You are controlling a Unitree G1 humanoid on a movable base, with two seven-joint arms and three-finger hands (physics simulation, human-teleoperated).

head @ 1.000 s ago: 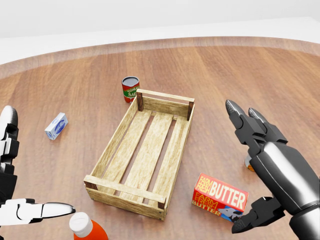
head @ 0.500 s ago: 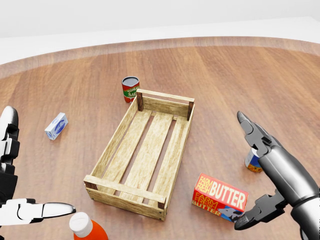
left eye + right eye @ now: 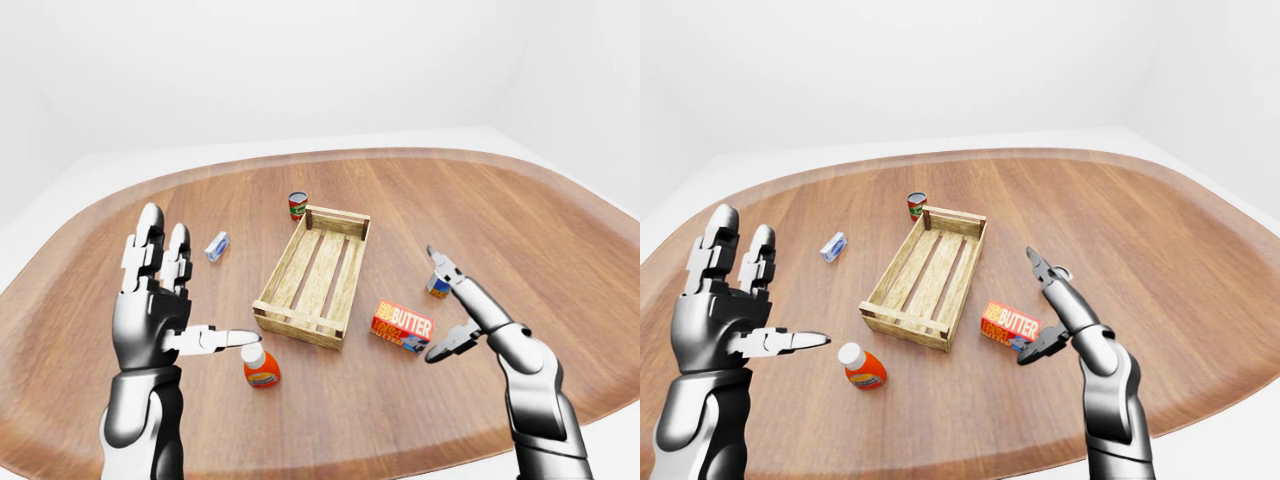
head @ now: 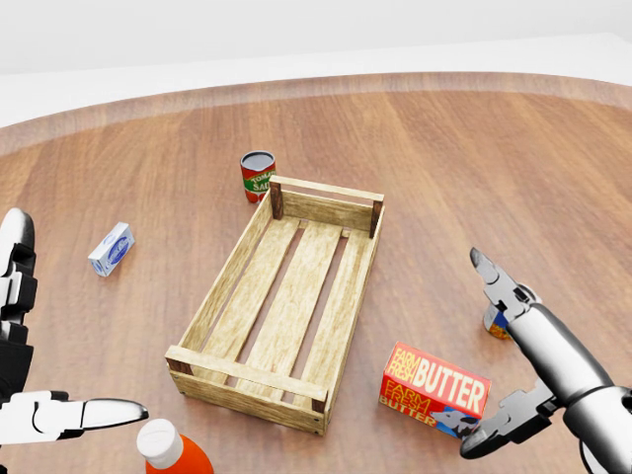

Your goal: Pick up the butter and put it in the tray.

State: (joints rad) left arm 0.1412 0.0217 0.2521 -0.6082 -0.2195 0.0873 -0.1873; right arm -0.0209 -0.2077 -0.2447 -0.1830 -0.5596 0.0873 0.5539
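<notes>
The red butter box (image 4: pixel 435 389) lies flat on the wooden table, just right of the lower right corner of the wooden slat tray (image 4: pixel 247 380). The tray holds nothing. My right hand (image 4: pixel 484 351) is open just right of the butter. Its thumb tip is at the box's lower right corner and its fingers (image 4: pixel 491 275) stretch upward, not closed on the box. My left hand (image 3: pixel 200 280) is open and raised at the left, far from the butter, with its thumb pointing right over an orange bottle.
An orange bottle with a white cap (image 4: pixel 168 449) stands below the tray's left corner. A red tomato can (image 4: pixel 258 176) stands above the tray. A small white-and-blue box (image 4: pixel 111 248) lies at the left. A small can (image 4: pixel 497 321) stands behind my right fingers.
My right hand has dropped lower and drawn back to the right, so the small can behind it now shows. Its thumb stays by the butter's corner. The left hand and the objects have not moved.
</notes>
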